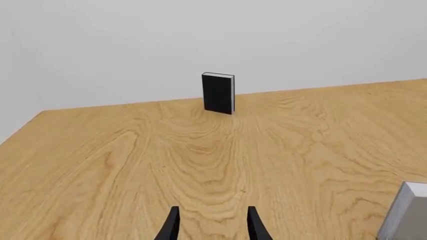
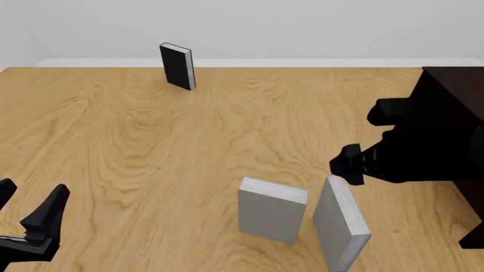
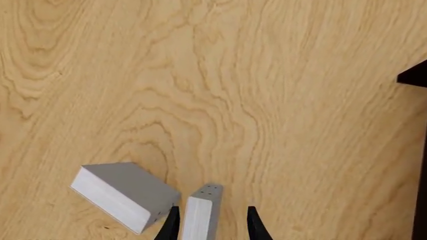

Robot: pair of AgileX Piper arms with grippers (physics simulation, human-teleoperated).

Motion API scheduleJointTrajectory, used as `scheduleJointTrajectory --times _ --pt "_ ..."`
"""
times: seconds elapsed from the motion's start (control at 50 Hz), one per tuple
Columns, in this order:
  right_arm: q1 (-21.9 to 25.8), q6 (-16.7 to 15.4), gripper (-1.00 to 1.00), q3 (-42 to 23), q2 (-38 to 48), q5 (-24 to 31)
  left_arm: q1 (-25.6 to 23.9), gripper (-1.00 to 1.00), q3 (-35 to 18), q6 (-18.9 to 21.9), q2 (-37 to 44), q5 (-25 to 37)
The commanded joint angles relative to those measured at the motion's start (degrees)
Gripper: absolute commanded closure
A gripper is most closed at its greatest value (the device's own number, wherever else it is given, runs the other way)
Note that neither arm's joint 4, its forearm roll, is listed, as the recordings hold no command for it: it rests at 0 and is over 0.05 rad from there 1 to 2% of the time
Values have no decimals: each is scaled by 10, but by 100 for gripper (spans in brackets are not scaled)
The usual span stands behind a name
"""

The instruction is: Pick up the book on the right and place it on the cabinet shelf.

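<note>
Two light-grey books stand near the table's front. The book on the right point(image 2: 342, 224) stands tilted, thin edge up, next to the other grey book point(image 2: 272, 209). My right gripper point(image 2: 346, 165) hangs open just above it. In the right wrist view the book point(image 3: 200, 216) sits between the fingers of the right gripper point(image 3: 211, 223), closer to one finger and apart from the other. The dark cabinet shelf point(image 2: 454, 107) stands at the right edge, behind my right arm. My left gripper point(image 2: 29, 199) is open and holds nothing, low at the near left.
A black-covered book point(image 2: 178, 66) stands upright at the far side of the table, and the left wrist view also shows this black book point(image 1: 218, 93) ahead of the left gripper point(image 1: 213, 224). The second grey book point(image 3: 123, 196) stands close beside the right gripper. The cabinet's edge point(image 3: 420, 200) is near.
</note>
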Motion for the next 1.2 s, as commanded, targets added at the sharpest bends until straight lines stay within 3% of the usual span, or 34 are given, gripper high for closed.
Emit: scheduleJointTrajectory --times 0.02,0.62,0.82,1.2 --pt "7 10 -100 24 2 -21 -2 -100 0 2 1 1" --pt "28 18 -100 61 31 -76 -5 -100 0 3 5 3" --pt "12 -1 -100 62 42 -88 -7 -100 0 2 8 2" --pt "29 17 -100 93 60 -126 -9 -100 0 7 12 1"
